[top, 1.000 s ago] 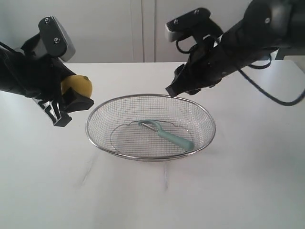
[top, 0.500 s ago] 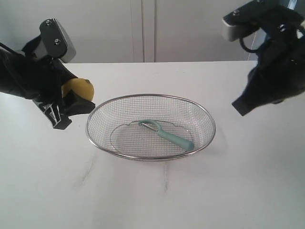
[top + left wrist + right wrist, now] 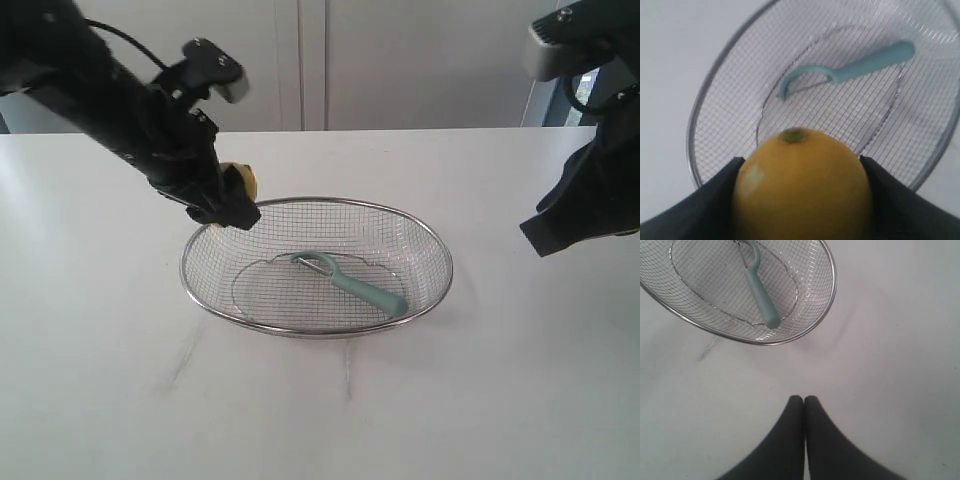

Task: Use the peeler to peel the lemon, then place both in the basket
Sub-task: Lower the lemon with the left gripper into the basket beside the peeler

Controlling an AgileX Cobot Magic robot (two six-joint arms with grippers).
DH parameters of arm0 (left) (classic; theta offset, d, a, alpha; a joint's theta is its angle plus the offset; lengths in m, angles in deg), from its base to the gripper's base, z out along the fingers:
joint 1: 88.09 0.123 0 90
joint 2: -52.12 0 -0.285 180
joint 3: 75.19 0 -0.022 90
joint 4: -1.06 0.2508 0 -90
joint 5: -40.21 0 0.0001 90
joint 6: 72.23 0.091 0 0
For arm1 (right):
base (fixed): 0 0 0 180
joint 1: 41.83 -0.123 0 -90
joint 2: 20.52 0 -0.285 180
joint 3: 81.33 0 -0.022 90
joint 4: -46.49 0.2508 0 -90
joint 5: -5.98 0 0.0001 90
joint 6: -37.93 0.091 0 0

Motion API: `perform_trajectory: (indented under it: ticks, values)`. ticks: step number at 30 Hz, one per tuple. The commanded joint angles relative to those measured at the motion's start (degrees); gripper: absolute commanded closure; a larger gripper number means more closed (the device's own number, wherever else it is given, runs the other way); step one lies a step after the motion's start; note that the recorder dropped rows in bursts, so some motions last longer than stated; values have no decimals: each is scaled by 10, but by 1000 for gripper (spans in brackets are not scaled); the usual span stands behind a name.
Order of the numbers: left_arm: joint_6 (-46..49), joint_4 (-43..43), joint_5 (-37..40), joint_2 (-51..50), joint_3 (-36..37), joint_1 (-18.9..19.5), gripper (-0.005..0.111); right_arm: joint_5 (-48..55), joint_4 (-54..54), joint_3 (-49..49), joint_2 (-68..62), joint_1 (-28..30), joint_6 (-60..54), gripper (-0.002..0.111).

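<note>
Yellow and smooth-skinned, the lemon (image 3: 802,185) sits clamped between the left arm's fingers (image 3: 695,212), 1 dark finger pressed against each of its sides, with a small greenish nub showing on the end that points away from the wrist. In the exterior view it hangs in the air just at the basket's rim, on the side nearer the table's far edge and toward the left arm, clear of the mesh. The left wrist view looks past the fruit straight down into the basket (image 3: 450,265), a shallow oval of silver wire mesh with a thick metal rim, which stands about midway across the white table (image 3: 320,400). Inside it lies the peeler (image 3: 352,283), flat on the mesh floor, its pale teal handle running slantwise and its curved head with the metal blade toward the basket's middle. It touches neither arm. The right arm's fingers (image 3: 790,440) are pressed together with nothing between them, the 2 dark tips meeting along a thin line. They hover above bare table near the edge on the right arm's side, well apart from the basket.
</note>
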Motion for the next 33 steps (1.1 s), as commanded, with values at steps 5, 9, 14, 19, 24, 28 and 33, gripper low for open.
perform_trajectory:
  ticks: [5,9,14,19,24,28,33]
  values:
    - [-209,198,93,-158,-185,-80,107,-1,0,2,4,4,4,108]
    - [-209,201,75,-186,-188,-79,107,-1,0,2,4,4,4,108]
    - [-208,201,72,-219,-188,-79,107,0,0,2,4,4,5,108]
    - [-208,201,72,-229,-188,-79,107,0,0,2,4,4,7,108]
    - [-206,204,72,-241,-188,-79,107,0,0,2,4,4,7,108]
    - [-206,207,73,-252,-188,-79,107,0,0,2,4,4,7,108]
    - [-206,207,72,-254,-188,-79,100,0,1,2,4,4,7,108]
